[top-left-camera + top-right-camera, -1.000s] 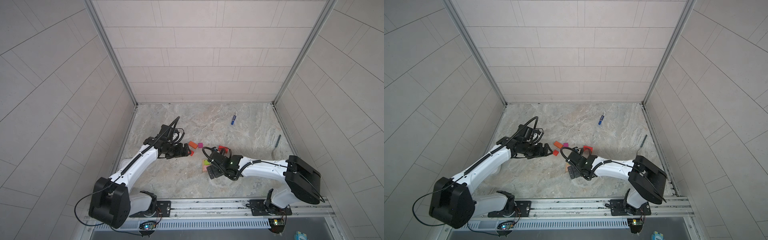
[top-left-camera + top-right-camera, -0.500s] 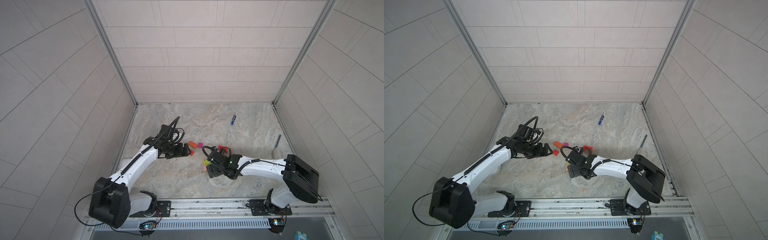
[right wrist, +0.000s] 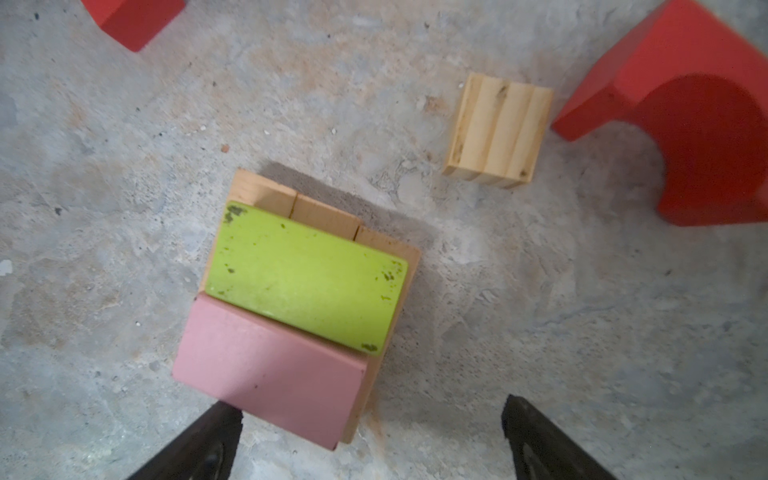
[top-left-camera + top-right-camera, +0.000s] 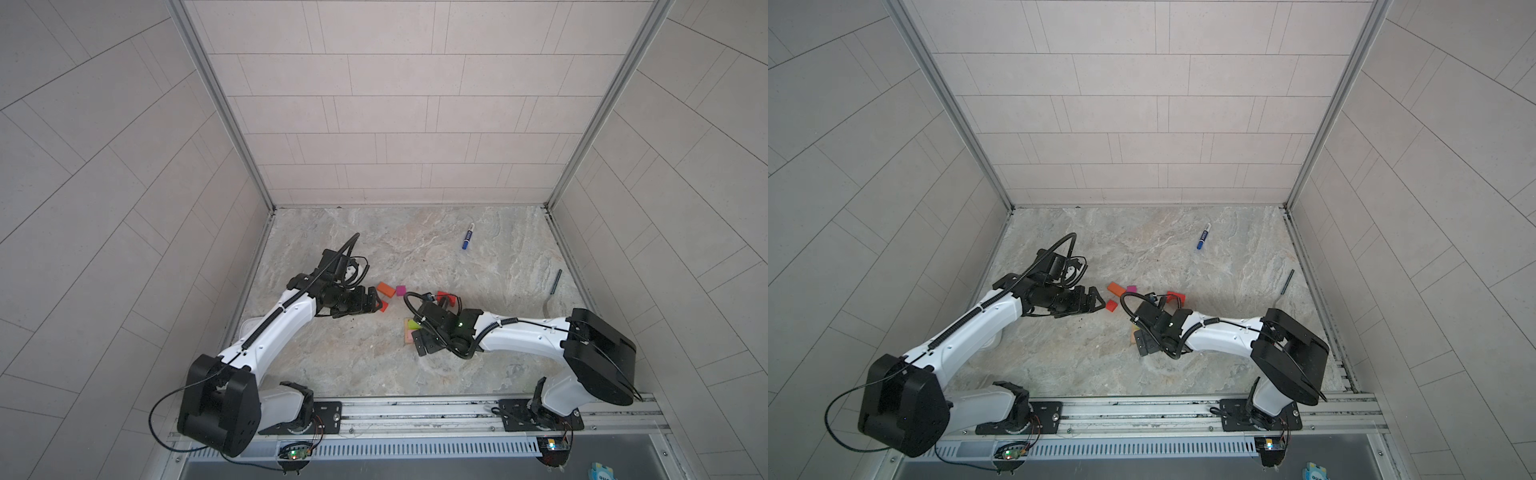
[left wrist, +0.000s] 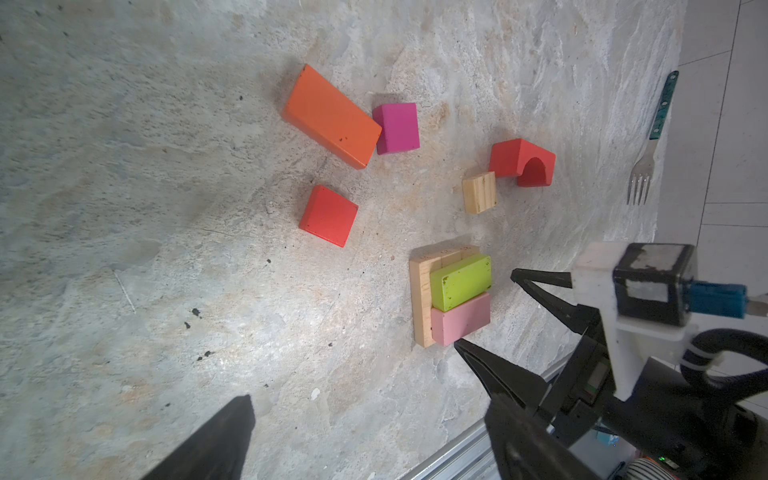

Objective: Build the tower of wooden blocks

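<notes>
Your tower so far sits near the middle of the stone floor in both top views. Tan planks lie side by side as a base, with the lime-green brick and the pink brick flat on top, long sides touching. Your right gripper is released, jaws spread wide and empty, low at the stack's side. One fingertip sits right at the pink brick's corner, and you cannot tell whether it touches.

Your left gripper is also spread open and holds nothing. In both top views its tips are just beside the red cube, left of centre. The orange brick and magenta cube meet at a corner just above that cube. The red arch and a small tan block lie near each other above the stack.

You have room in the upper half of the floor, which is open apart from the blue marker at upper right. A fork lies near the right wall. A wide bare strip runs between the blocks and the rail at the bottom. The left arm's long link slants in from the lower left.

Against the earlier frames, nothing has visibly shifted. The blocks, the arms and both open grippers sit the same.
</notes>
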Robot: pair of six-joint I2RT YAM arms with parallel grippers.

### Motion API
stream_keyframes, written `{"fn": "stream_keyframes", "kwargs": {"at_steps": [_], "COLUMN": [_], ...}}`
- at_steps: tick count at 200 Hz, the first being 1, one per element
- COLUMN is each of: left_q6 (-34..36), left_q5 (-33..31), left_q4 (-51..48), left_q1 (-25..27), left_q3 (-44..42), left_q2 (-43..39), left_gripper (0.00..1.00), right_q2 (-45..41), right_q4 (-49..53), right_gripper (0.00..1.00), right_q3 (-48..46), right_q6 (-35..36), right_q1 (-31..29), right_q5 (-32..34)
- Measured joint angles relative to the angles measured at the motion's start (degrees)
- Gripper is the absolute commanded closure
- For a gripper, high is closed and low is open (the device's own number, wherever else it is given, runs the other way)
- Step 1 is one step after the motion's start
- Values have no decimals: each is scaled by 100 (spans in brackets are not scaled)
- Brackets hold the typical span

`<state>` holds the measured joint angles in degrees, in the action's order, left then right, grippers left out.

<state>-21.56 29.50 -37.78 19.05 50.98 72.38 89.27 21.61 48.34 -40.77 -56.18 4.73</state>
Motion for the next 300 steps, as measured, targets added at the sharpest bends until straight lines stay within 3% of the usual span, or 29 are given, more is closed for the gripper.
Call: {"fn": "stream_keyframes", "kwargs": {"at_steps": [184, 300], "left_q6": [0, -2], "left_q5": [0, 0], "left_q4": [2, 0], "left_q1": [0, 0], "left_q3": [0, 0], "left_q2": [0, 0], "left_gripper": [6, 6], "right_q2": [-4, -479], "right_q4": [20, 214], "right_gripper": [2, 2], "right_q3": [0, -210], "right_q6": [-17, -61], "right_q1": [39, 66], "right_q5": [0, 26]}}
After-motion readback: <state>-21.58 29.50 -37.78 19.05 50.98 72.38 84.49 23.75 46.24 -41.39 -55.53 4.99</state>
